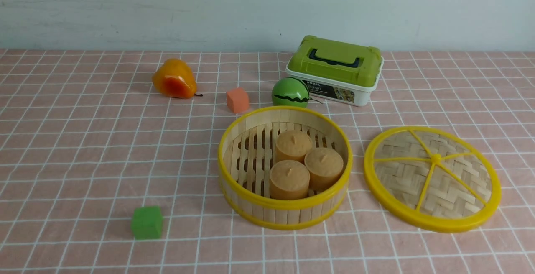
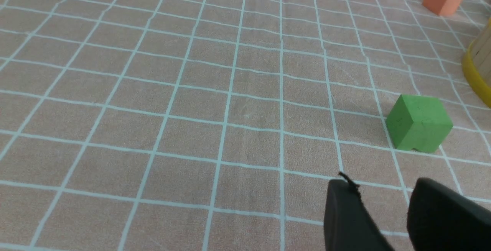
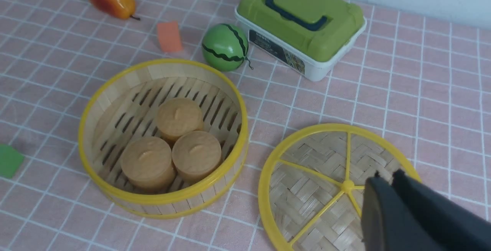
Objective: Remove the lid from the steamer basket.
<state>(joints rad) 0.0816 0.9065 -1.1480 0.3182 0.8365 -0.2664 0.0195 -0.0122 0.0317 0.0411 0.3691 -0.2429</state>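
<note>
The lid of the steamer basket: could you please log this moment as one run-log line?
lid: off, flat on table beside steamer basket | basket: open, three tan cylinders inside | left gripper: open, empty | right gripper: shut, empty

Pear (image 1: 174, 79), orange cube (image 1: 237, 100), toy watermelon (image 1: 290, 92), green-lidded box (image 1: 335, 70), green cube (image 1: 146, 222), 3 tan cakes (image 1: 289, 178)

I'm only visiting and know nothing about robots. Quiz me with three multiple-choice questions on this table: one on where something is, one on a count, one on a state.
1. Where is the lid? A on the basket; B flat on the table, right of the basket; C standing on its edge.
2. How many round cakes sit in the basket? A two; B five; C three.
3. The white box is: A shut; B open; C tipped over.
Answers: B, it lies flat beside the basket; C, three show inside; A, its green cover sits in place.
</note>
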